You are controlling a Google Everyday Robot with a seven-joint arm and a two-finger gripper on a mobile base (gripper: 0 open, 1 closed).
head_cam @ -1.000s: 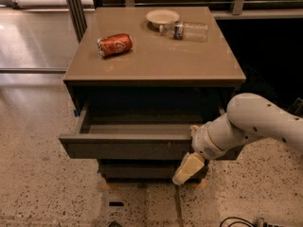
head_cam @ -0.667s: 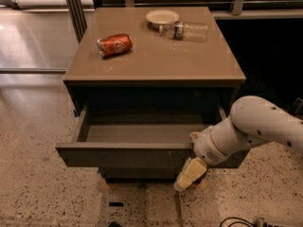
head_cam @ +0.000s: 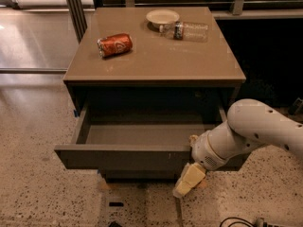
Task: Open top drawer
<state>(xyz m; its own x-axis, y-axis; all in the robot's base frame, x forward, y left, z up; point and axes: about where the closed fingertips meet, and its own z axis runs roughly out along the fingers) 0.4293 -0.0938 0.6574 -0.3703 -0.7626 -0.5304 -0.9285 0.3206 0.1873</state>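
Red can (head_cam: 115, 45), bottle (head_cam: 187, 30) atop; gripper (head_cam: 189, 179) at top drawer (head_cam: 123, 158).

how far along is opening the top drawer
Mostly done: the top drawer stands pulled well out, its plain grey inside showing. In hand: the gripper is at the drawer front's right end. Left: probably only a little more pull, then backing away.

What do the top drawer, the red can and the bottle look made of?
Top drawer: matte grey-brown laminate or painted board, probably; flat, dull. Can: metal, glossy red print. Bottle: clear plastic, see-through. Gripper, below the drawer front's right end: pale, rubbery-looking.
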